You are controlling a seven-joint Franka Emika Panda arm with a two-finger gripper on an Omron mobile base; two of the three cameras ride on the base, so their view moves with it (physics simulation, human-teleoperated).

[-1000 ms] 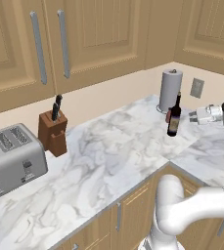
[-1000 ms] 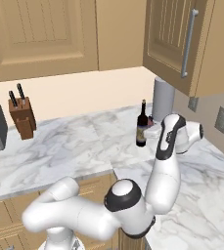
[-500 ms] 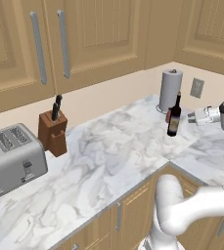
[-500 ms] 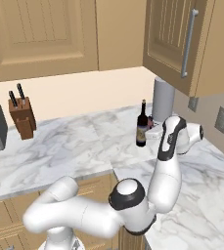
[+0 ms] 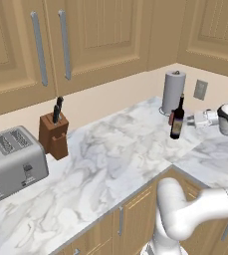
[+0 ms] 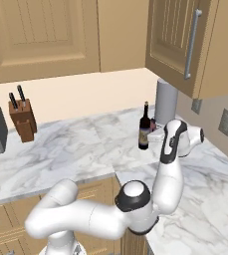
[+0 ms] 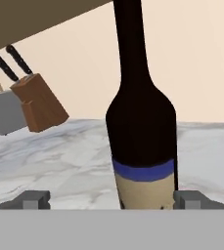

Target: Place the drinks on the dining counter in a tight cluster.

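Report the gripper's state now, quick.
Gripper: open, holding nothing; its fingers are still short of the wine bottle, not closed on it.

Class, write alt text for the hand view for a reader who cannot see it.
A tall dark wine bottle with a blue band and pale label stands upright on the marble counter, beyond the open tool's tips. Behind, to its left, are a knife block and toaster.

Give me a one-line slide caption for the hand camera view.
Open gripper lines up on the dark wine bottle standing on the marble counter, knife block and toaster behind.
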